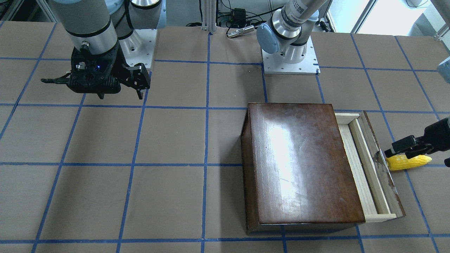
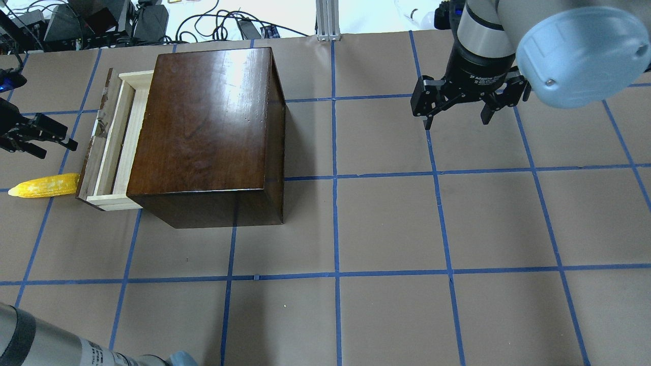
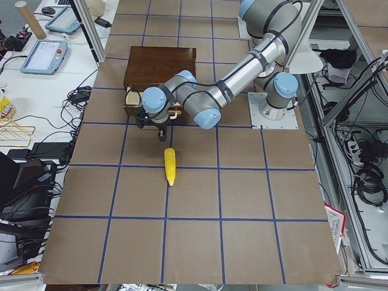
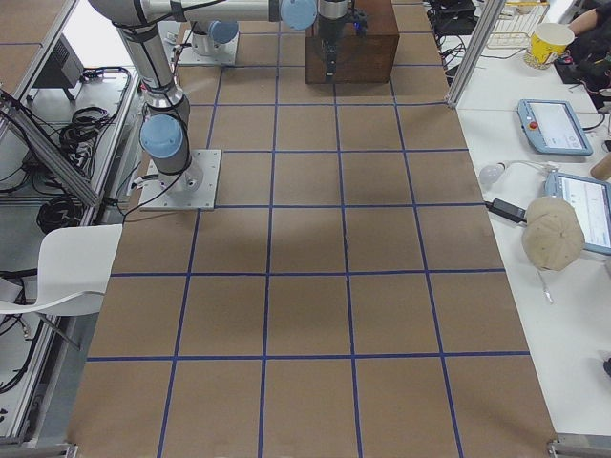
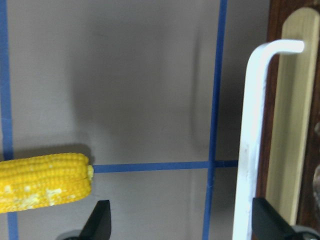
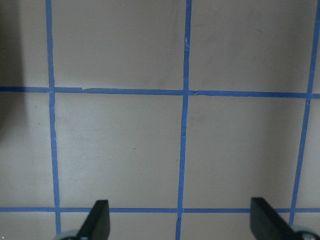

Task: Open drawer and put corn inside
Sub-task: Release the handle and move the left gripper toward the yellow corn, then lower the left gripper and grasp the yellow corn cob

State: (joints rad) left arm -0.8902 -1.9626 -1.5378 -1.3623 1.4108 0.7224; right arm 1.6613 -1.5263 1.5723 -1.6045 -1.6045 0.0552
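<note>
The dark-brown box (image 2: pixel 203 127) stands on the table with its drawer (image 2: pixel 109 137) pulled partly out, showing pale wood inside. The drawer also shows in the front view (image 1: pixel 369 165). The yellow corn (image 2: pixel 45 185) lies flat on the table just outside the drawer front, also seen in the front view (image 1: pixel 409 162) and the left wrist view (image 5: pixel 45 182). My left gripper (image 2: pixel 53 142) is open and empty, hovering by the drawer front near the corn's thick end. The white drawer handle (image 5: pixel 250 140) is close to one finger. My right gripper (image 2: pixel 456 122) is open and empty, far from the box.
The table (image 2: pixel 386 223) is brown paper with a blue tape grid. The two arm bases (image 1: pixel 290 61) stand at the robot's edge. Cables and equipment (image 2: pixel 101 23) lie beyond the far edge behind the box.
</note>
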